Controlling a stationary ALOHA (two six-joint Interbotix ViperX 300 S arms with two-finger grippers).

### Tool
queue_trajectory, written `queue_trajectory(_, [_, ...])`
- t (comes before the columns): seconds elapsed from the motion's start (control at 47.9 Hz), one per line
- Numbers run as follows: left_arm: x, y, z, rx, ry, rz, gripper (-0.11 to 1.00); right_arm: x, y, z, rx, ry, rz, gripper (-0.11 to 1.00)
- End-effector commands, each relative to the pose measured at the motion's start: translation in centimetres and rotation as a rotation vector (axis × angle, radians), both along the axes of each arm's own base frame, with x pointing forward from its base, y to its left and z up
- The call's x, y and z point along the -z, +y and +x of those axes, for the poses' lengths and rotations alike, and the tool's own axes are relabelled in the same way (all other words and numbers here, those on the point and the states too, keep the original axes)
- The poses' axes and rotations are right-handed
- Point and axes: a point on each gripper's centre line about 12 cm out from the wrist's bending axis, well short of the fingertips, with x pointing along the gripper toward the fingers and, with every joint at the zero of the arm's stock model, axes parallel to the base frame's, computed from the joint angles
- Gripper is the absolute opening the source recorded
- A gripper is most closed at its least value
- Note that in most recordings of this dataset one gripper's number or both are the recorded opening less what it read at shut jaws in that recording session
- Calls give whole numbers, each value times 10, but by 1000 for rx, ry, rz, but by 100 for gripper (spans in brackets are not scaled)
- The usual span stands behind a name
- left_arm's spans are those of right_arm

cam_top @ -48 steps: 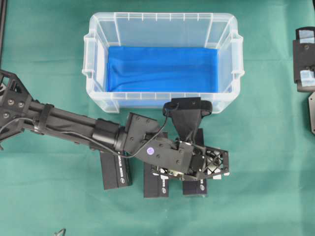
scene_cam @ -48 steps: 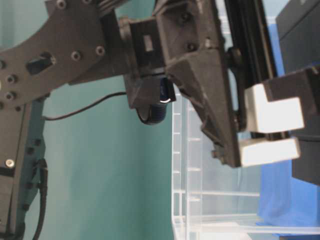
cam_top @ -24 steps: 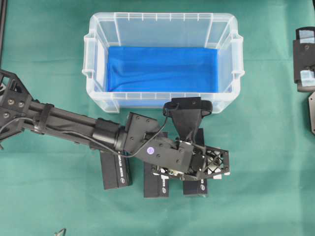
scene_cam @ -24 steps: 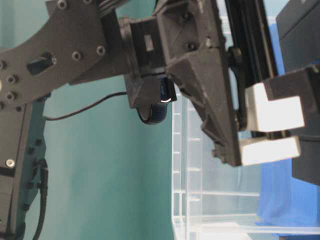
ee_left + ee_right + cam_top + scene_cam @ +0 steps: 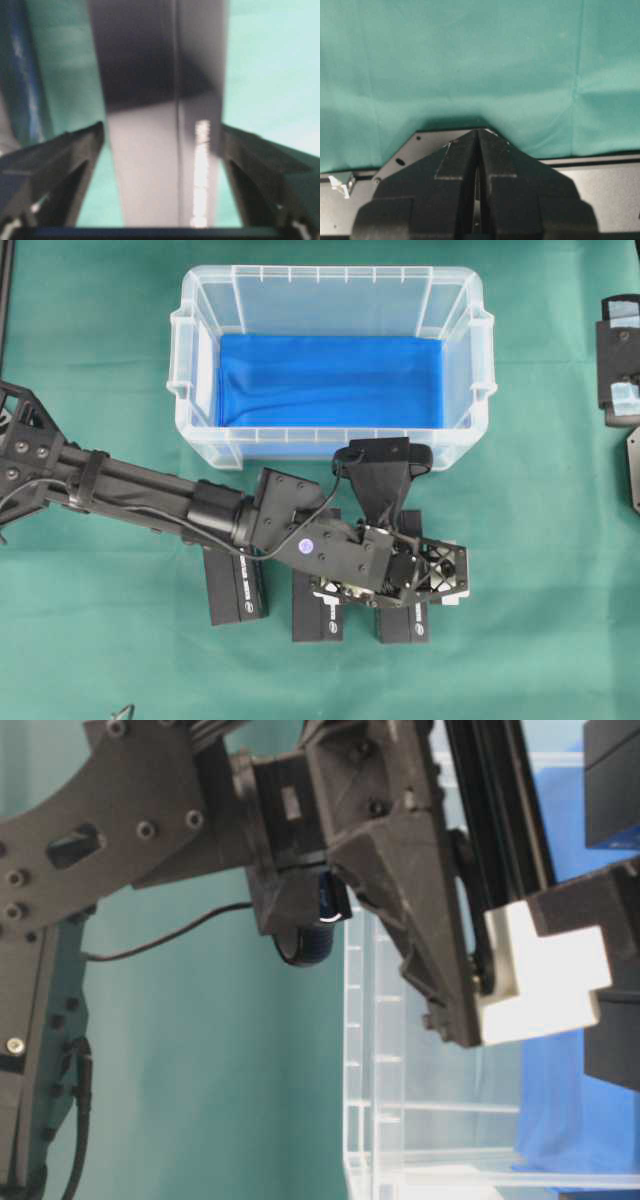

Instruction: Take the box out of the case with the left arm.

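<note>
The box [image 5: 402,621] is not in the case; it lies flat on the green worktop [image 5: 540,640], just in front of the case and under the left pincer [image 5: 161,132]. Starting at the left side of the top view, the left arm [image 5: 140,490] comes in from the left edge and reaches across toward the middle. Under it are three black boxes in a row on the worktop. The first black box [image 5: 236,590] is the one most to the left, and the arm hides part of it. The second black box [image 5: 317,618] lies just beside it to the right. The box under the pincer is the third one and the most to the right. In the left wrist view this box sits between the two black fingers [image 5: 60,160], and a bit of green shows between the box and each finger, so the left pincer is wide and is not squeezing the box. Behind the row stands the case [image 5: 325,274], a clear tub with a blue lining [image 5: 330,380] on its floor and nothing else inside. Far to the right, at the edge of the top view, is the right arm [image 5: 618,360], well apart from the boxes. The right pincer [image 5: 477,145] has its two fingers pressed together, with nothing between them, above the green worktop.
</note>
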Motion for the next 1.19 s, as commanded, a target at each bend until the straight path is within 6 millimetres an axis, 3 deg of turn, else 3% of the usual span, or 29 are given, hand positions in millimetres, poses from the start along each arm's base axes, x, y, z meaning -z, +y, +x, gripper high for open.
queue_trajectory(0.0, [-30,1,3,-1,-67,-14,85,-3,0,1,-2,-15,-2,0])
queue_trajectory(0.313, [-50,2,1,-4,-78,-16,85,-3,0,0,-2,-15,-2,0])
queue_trajectory(0.647, [-118,11,-20,-28,-17,10,84,-3,0,0,-2,-17,-2,0])
queue_trajectory(0.856, [-150,16,-19,-16,-37,16,84,-4,0,0,0,-18,0,0])
queue_trajectory(1.169, [-147,10,-25,21,-3,41,84,-4,0,-1,6,-14,2,0])
